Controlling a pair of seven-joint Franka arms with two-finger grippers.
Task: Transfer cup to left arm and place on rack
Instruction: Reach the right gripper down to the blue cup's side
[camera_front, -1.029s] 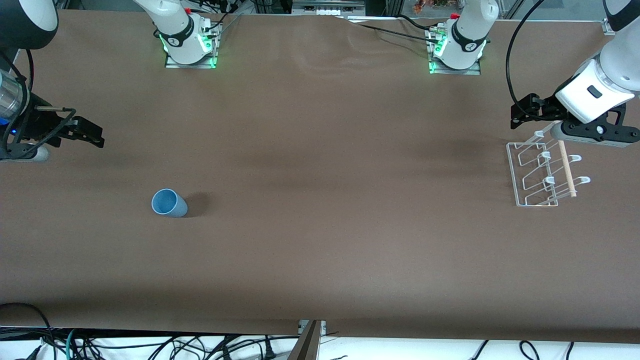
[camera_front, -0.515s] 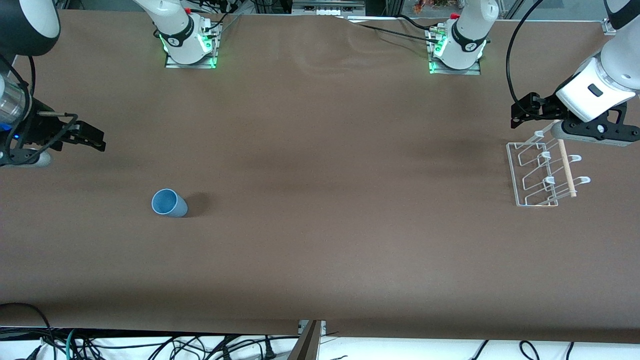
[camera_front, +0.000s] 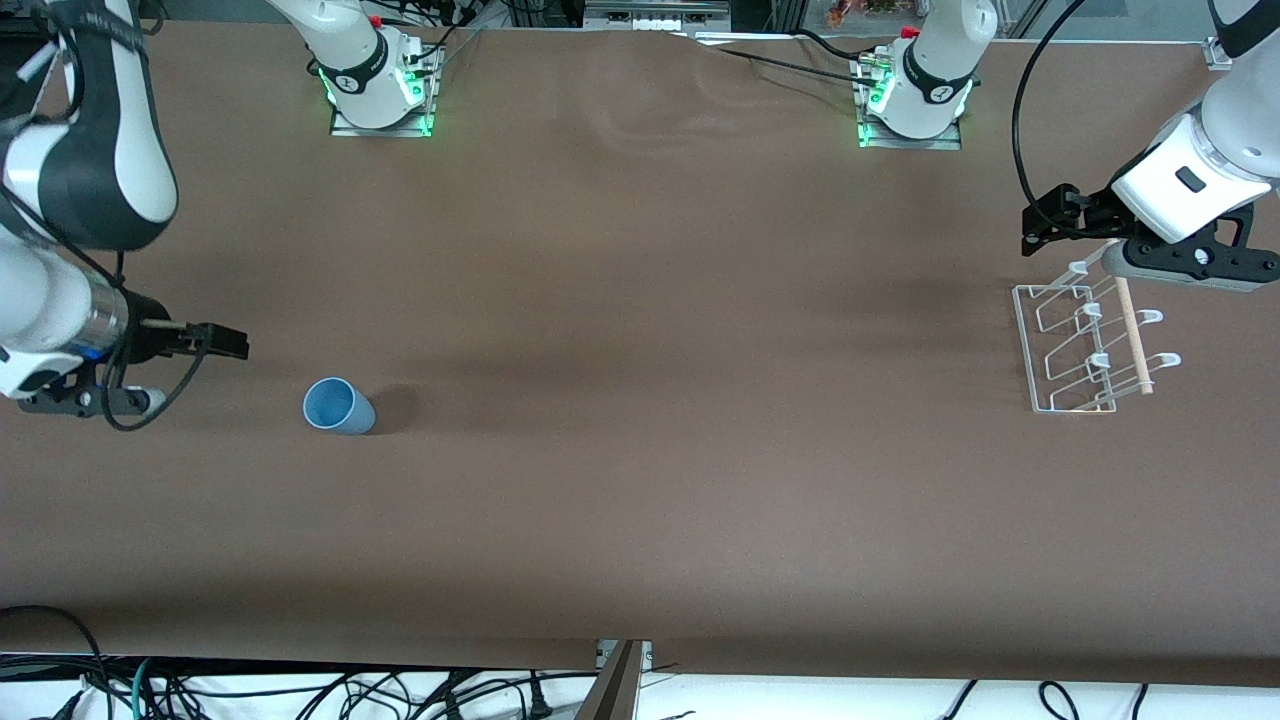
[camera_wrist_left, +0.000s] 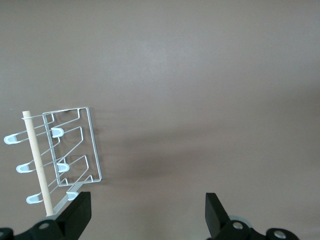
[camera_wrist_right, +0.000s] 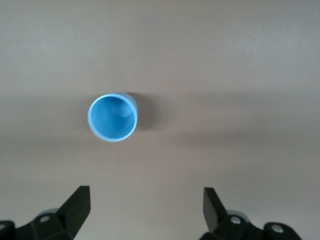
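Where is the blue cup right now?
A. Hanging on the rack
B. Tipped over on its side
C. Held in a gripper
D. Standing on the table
D: the cup stands upright on the table, mouth up, and no gripper touches it.

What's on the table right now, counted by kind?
Cup: 1, light blue, upright
Rack: 1, white wire with a wooden dowel
Total: 2
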